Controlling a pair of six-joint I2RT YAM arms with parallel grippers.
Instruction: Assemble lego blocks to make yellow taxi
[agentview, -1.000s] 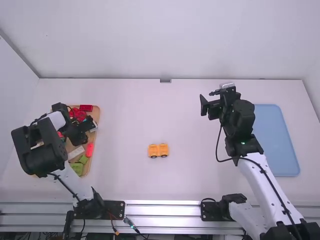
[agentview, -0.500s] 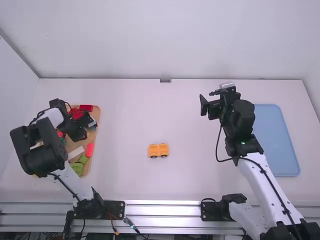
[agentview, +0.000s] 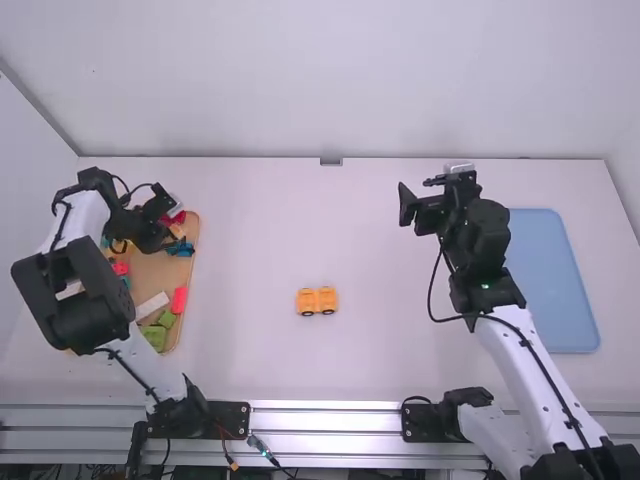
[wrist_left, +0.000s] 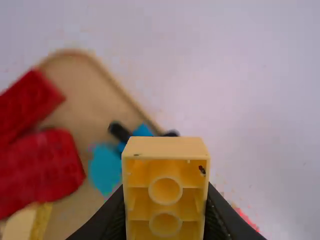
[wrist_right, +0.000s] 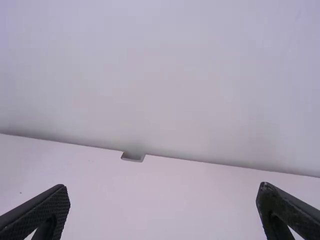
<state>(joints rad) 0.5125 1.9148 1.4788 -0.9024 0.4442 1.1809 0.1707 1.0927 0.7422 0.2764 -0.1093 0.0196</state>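
Observation:
In the high view my left gripper is over the far part of the wooden tray of blocks. The left wrist view shows that gripper shut on a yellow block, its hollow underside facing the camera. A yellow car piece with black wheels rests on the middle of the table. My right gripper is raised left of the blue tray; in the right wrist view this gripper stands wide open, nothing between its fingers.
Red pieces and a blue piece with black wheels lie in the wooden tray, along with green blocks and a white one. The blue tray is at the right.
My left gripper has moved away from the camera over the tray, and the blue piece near the tray's right edge has come into view. The right arm has barely shifted.

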